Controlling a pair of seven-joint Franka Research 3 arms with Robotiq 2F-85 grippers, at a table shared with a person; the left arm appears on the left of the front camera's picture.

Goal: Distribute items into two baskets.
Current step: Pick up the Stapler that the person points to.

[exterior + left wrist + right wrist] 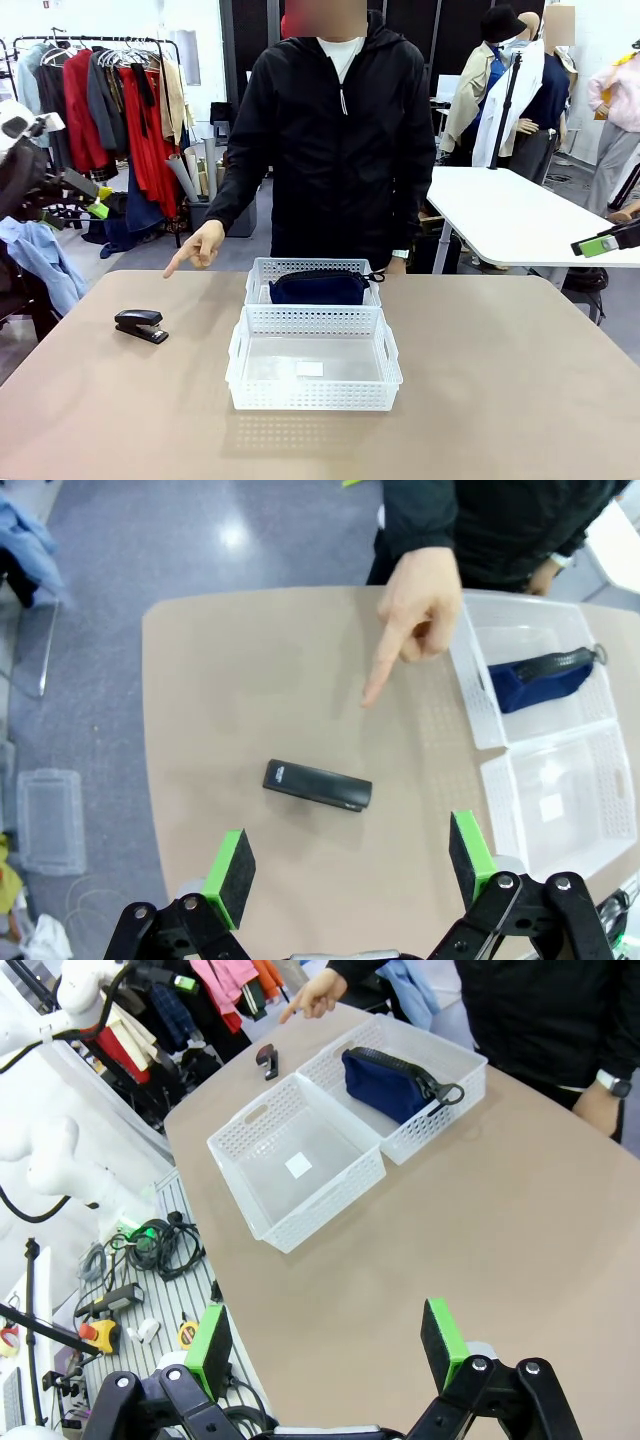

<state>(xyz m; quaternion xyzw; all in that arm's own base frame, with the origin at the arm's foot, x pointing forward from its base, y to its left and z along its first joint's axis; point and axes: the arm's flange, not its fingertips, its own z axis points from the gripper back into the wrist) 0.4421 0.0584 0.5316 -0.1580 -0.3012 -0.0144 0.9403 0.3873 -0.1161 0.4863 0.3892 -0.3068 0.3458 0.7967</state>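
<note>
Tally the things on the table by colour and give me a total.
White: 2 (near basket, far basket)
Navy blue: 1 (pouch, inside the far basket)
Black: 1 (stapler)
Total: 4

A tan table [520, 380] spans the near side. Far left, a clothes rack [100, 42] of red and grey garments [145, 110] stands; far right, a white table [520, 215] on grey floor [248, 252].

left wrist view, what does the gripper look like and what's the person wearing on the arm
The left gripper has two black linked fingers tipped with bright green pads. The person's arm is in a black jacket sleeve.
</note>
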